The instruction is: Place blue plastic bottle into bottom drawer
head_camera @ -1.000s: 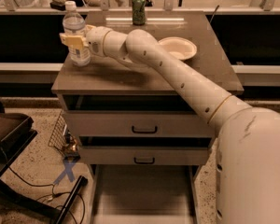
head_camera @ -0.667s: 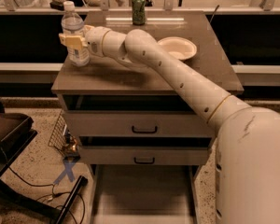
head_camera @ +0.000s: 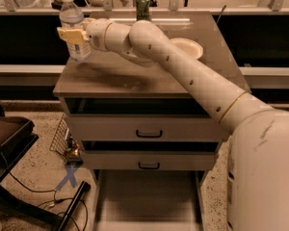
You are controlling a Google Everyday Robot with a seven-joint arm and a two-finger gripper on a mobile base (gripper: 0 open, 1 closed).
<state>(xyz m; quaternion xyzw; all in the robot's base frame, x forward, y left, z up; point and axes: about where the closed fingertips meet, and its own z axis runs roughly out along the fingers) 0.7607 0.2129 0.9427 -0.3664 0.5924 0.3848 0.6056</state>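
The blue plastic bottle (head_camera: 73,25), clear with a white cap and pale label, is held upright just above the far left corner of the brown cabinet top (head_camera: 135,73). My gripper (head_camera: 74,34) is shut on the bottle around its label, with yellow fingers (head_camera: 67,33) wrapping the front. The white arm reaches in from the lower right across the cabinet top. The bottom drawer (head_camera: 147,198) is pulled out at the base of the cabinet, showing a flat grey floor with thin side walls.
A green can (head_camera: 143,6) stands at the back edge of the top. A white plate (head_camera: 189,47) lies right of the arm. Two drawers with black handles (head_camera: 149,134) are above the open drawer. A dark chair (head_camera: 9,138) and cables are at left on the floor.
The bottle and gripper have lifted slightly off the cabinet top and shifted a little left; the arm is otherwise in the same pose.
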